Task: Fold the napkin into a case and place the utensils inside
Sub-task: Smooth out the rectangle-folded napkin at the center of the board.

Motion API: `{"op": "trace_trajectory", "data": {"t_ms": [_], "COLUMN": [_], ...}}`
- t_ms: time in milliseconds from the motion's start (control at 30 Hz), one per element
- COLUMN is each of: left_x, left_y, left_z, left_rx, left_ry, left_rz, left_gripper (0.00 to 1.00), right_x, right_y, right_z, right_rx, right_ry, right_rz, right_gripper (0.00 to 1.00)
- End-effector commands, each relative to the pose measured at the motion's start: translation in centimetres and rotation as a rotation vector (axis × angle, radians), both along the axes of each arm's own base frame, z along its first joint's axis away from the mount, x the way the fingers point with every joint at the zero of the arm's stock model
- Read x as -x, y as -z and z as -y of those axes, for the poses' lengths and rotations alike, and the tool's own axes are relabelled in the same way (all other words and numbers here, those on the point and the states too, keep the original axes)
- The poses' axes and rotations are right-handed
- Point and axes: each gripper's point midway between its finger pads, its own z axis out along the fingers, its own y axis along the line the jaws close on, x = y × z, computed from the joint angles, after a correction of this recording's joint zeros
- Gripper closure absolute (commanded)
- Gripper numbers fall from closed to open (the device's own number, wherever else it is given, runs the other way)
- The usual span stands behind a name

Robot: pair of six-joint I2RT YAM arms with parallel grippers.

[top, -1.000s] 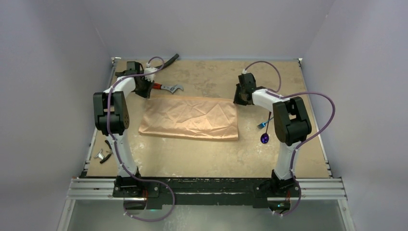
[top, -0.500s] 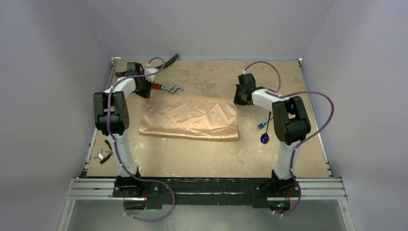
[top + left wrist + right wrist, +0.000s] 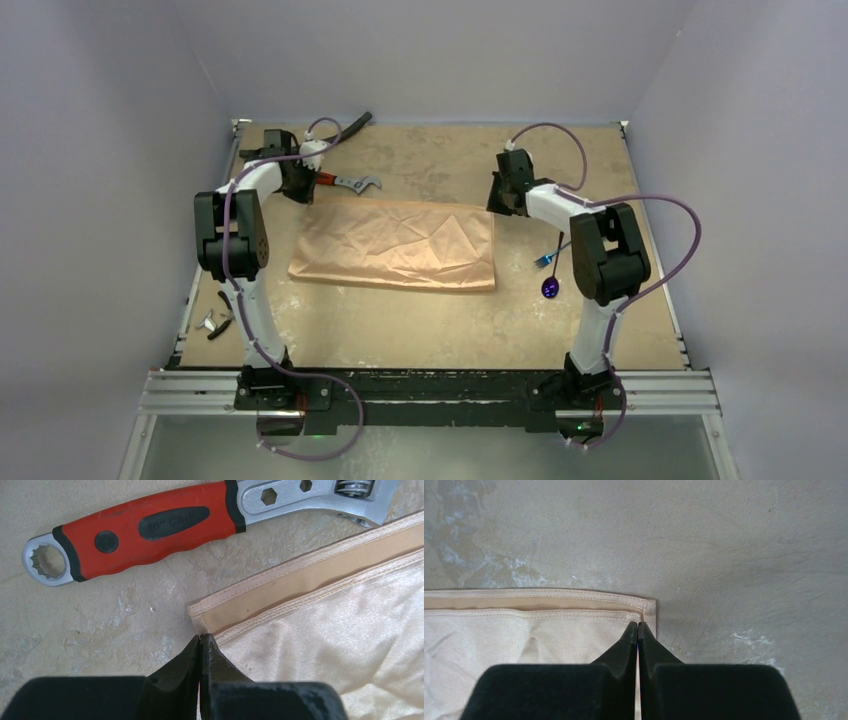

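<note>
The peach-orange napkin (image 3: 395, 245) lies flat mid-table as a wide rectangle with a hemmed far edge (image 3: 325, 570). My left gripper (image 3: 300, 192) is down at its far left corner, and the fingertips (image 3: 200, 637) are pressed together on the corner's hem. At the far right corner my right gripper (image 3: 497, 208) is likewise shut, tips (image 3: 638, 625) pinching the cloth (image 3: 524, 630) just inside the hem. The utensils lie right of the napkin: the blue fork (image 3: 548, 258), partly hidden by the right arm, and the purple spoon (image 3: 550, 288).
A red-handled wrench (image 3: 350, 182) lies just beyond the napkin's far left corner, close to the left fingers (image 3: 150, 527). A black hose (image 3: 350, 125) sits at the back wall. Small metal and black bits (image 3: 215, 320) lie by the left table edge.
Both grippers have closed on the napkin's far corners. The arms have barely moved, and the napkin lies as before.
</note>
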Motion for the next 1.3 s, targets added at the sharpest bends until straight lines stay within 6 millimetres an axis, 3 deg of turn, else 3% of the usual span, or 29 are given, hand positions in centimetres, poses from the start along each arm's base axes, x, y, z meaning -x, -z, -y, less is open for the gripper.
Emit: {"op": "trace_trajectory", "data": {"t_ms": [0,200,367,500,567,600,667,700,767,867,967,1067,1167,1267], "left_x": [-1.9,-2.6,-3.3,-3.4,-2.9,-2.5,-1.5,-0.8,1.1,4.8,9.1,13.6,17.3,19.5], "left_y": [-4.6,-5.5,-5.7,-5.9,-6.7,-7.1,-8.0,-8.4,-9.1,-9.7,-8.9,-7.7,-7.1,-6.2], "left_z": [0.6,0.6,0.7,0.7,1.0,1.2,1.5,1.7,2.4,4.4,6.6,10.2,13.4,15.2], "left_rx": [0.052,0.059,0.065,0.065,0.071,0.072,0.07,0.072,0.092,0.157,0.145,0.139,0.153,0.158], "left_ry": [-0.004,-0.006,-0.009,-0.007,0.022,0.044,0.09,0.117,0.179,0.286,0.404,0.526,0.631,0.693], "left_rz": [0.118,0.148,0.168,0.156,0.139,0.132,0.115,0.102,0.056,-0.02,-0.109,-0.189,-0.243,-0.291], "left_gripper": [1.0,1.0,1.0,0.99,0.8,0.73,0.65,0.63,0.61,0.6,0.6,0.61,0.61,0.61], "right_x": [-0.9,-0.4,-0.8,-0.8,-0.3,0.0,0.8,1.3,2.6,6.3,11.2,15.5,18.5,20.3], "right_y": [-4.2,-4.1,-4.2,-4.1,-4.0,-4.0,-4.1,-4.4,-5.5,-6.7,-6.8,-5.7,-3.8,-2.0], "right_z": [1.3,2.1,1.6,-0.5,-1.5,-2.1,-2.8,-3.3,-4.7,-8.1,-12.4,-14.6,-14.3,-13.2], "right_rx": [0.027,0.038,0.02,-0.034,-0.073,-0.095,-0.121,-0.136,-0.188,-0.338,-0.416,-0.463,-0.49,-0.485], "right_ry": [0.044,0.082,0.064,-0.022,-0.061,-0.084,-0.112,-0.131,-0.178,-0.304,-0.472,-0.592,-0.613,-0.588], "right_rz": [0.106,0.109,0.118,0.115,0.103,0.099,0.092,0.089,0.095,0.057,-0.009,-0.104,-0.195,-0.268], "right_gripper": [1.0,1.0,0.99,0.75,0.68,0.58,0.52,0.53,0.64,0.98,1.0,1.0,1.0,1.0]}}
